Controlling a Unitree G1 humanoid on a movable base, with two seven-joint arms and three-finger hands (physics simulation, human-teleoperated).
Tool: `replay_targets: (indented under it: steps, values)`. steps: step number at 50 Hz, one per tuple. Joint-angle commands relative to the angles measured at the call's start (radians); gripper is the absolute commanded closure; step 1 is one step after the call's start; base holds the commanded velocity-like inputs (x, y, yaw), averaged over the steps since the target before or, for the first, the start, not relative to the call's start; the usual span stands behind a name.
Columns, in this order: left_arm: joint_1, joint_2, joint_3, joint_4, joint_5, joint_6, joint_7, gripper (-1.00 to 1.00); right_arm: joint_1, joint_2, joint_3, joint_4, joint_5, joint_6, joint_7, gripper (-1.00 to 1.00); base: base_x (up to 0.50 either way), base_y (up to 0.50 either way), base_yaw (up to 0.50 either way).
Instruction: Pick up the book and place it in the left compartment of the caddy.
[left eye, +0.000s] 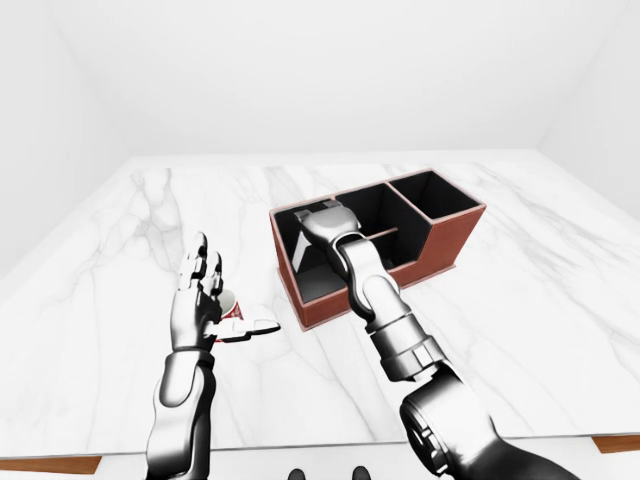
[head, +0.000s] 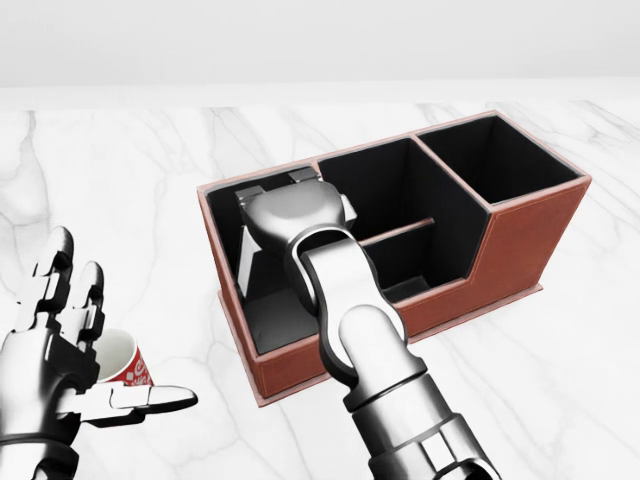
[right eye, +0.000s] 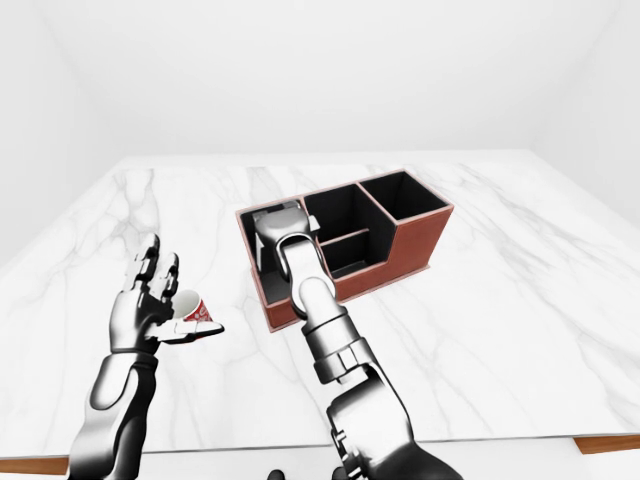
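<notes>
Left robot hand (head: 60, 370): nearest the desk's near edge toward its left side, raised with fingers spread and thumb out, gripping nothing.
Small mug, white inside with a red patterned outside: just behind that open hand; whether it touches the palm cannot be told.
White marble desk (left eye: 560, 330): carries everything; bare stone between the near edge and the caddy.
Right robot hand (head: 295, 225): at the end of the silver arm, reaching down into the left compartment (head: 270, 310); its back faces the cameras, so whether its fingers are open or closed cannot be told.
Long brown leather caddy with black lining (head: 520, 240): near the desk's middle, set at an angle, three compartments in a row, the middle one crossed by a thin divider.
Book: no cover or spine shows clearly. A pale upright slab (head: 248, 265) beside the right robot hand in the left compartment may be it, but this is a guess.
Step in hand: by my reading, the placing itself, with the right robot hand inside the target compartment.
Next move: likely letting go once the book rests on the compartment floor, then lifting straight up clear of the walls.
Hidden or unclear: fingertips of the right robot hand, the compartment floor under it, and the right compartment's bottom, all dark.
</notes>
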Motion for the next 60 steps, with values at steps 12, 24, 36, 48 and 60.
replay_targets:
  steps: [12, 24, 36, 48, 60]
  values:
    - [0.021, -0.004, -0.005, 0.020, 0.001, -0.032, -0.006, -1.00, -0.045, -0.018, -0.011, 0.130, 0.018, 0.000, -0.149, 1.00, 0.00, 0.00, 0.00]
    - [0.034, -0.005, 0.002, 0.024, -0.005, -0.047, -0.016, -1.00, -0.111, -0.029, -0.015, 0.294, 0.107, 0.000, -0.257, 1.00, 0.00, 0.00, 0.00]
    - [0.038, -0.008, 0.005, 0.031, -0.005, -0.061, -0.017, -1.00, -0.167, -0.037, -0.011, 0.469, 0.184, 0.000, -0.383, 1.00, 0.00, 0.00, 0.00]
    - [0.063, -0.014, 0.001, 0.027, -0.004, -0.082, -0.023, -1.00, -0.204, -0.048, -0.011, 0.580, 0.234, 0.000, -0.469, 1.00, 0.00, 0.00, 0.00]
    - [0.081, -0.017, 0.004, 0.027, -0.007, -0.098, -0.033, -1.00, -0.225, -0.048, -0.005, 0.658, 0.274, 0.000, -0.529, 1.00, 0.00, 0.00, 0.00]
